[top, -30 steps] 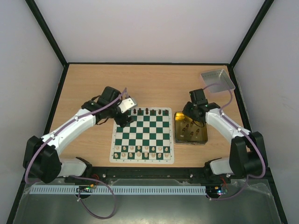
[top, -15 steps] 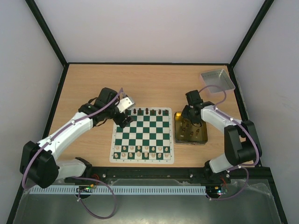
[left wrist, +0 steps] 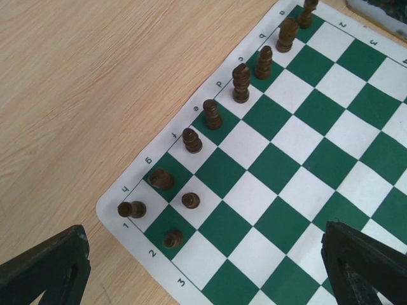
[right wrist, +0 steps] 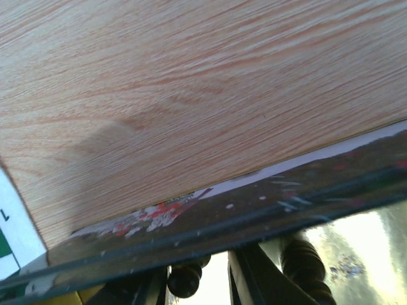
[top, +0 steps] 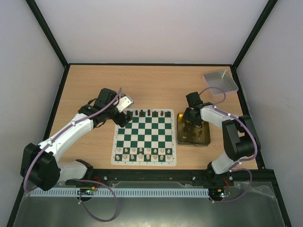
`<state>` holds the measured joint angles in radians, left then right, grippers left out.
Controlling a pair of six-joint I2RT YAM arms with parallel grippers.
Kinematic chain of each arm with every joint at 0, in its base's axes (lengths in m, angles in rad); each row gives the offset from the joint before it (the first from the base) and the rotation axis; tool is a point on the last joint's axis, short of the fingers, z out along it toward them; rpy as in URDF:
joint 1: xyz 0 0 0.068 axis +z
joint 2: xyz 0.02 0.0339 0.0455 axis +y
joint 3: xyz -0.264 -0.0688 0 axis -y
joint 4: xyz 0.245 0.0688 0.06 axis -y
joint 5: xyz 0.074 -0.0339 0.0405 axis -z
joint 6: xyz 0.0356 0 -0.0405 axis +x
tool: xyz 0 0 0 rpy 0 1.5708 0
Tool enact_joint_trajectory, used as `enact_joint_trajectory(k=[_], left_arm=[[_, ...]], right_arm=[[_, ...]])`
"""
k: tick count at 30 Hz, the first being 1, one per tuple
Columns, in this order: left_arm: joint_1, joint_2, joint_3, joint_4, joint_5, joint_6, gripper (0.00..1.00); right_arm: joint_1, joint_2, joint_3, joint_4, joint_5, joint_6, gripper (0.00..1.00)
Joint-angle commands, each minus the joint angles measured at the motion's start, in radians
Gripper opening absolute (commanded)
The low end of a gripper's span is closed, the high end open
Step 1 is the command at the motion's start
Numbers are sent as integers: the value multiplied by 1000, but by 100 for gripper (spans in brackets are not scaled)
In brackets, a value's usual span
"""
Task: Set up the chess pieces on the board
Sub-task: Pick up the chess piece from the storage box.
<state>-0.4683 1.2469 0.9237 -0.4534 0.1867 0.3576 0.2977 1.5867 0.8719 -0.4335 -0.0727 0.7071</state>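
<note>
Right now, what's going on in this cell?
Two arms are setting up the dark chess pieces on the board. The left gripper hovers open and empty over the board's far left corner, where a back row stands with two pawns in front of it. The right gripper is down in the gold tin among more of them; whether it holds one is unclear. The cream pieces stand in the two near rows.

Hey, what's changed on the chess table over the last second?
The left gripper drew back leftward from the board's far-left corner, jaws wide open. The right gripper moved down into the gold tin; whether it grips anything is unclear. Visible chess pieces stayed put.
</note>
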Motion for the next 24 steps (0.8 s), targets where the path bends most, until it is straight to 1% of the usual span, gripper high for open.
enact_joint_trajectory(k=[1, 6, 9, 17, 19, 22, 24], left_arm=[[14, 8, -12, 15, 6, -12, 99], [16, 19, -19, 26, -4, -15, 99], [16, 23, -17, 27, 1, -17, 99], [17, 29, -19, 30, -2, -20, 99], [18, 32, -21, 32, -7, -23, 99], [27, 43, -17, 29, -11, -28, 99], [37, 52, -11, 25, -12, -32, 99]], right_arm=[[1, 34, 15, 32, 4, 6, 21], [1, 24, 16, 29, 28, 4, 8], [2, -1, 20, 14, 43, 5, 5], [21, -67, 34, -38, 92, -3, 3], [63, -91, 53, -65, 142, -3, 2], [181, -103, 138, -144, 227, 2, 2], [260, -92, 190, -185, 228, 10, 2]])
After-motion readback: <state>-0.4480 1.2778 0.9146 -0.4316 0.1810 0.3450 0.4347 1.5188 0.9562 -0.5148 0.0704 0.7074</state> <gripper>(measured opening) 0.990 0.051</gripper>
